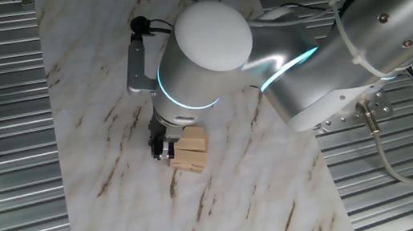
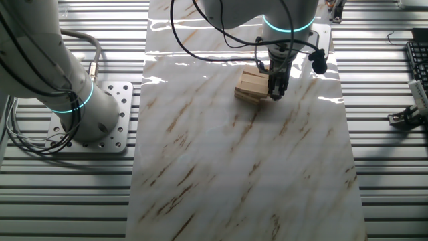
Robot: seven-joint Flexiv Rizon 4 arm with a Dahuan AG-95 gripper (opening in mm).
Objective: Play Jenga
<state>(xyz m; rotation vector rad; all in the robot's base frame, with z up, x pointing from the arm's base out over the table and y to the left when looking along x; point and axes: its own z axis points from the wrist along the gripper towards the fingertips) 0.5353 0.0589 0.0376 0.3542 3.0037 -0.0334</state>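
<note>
The Jenga stack [image 1: 190,152] is a small pile of pale wooden blocks in crosswise layers on the marble-patterned table top [image 1: 122,208]. In the other fixed view the Jenga stack [image 2: 251,86] stands near the far end of the table. My gripper [image 1: 162,148] points down right at the stack's side, its dark fingertips level with the blocks. From the other side the gripper [image 2: 275,88] sits against the stack's right face. The arm's wrist hides most of the fingers, so the gap between them does not show, nor whether a block is held.
The arm's base [image 2: 87,110] is bolted to a metal plate left of the table. A black cable with a round plug [image 2: 318,61] hangs by the wrist. Ribbed metal flooring surrounds the table top on all sides.
</note>
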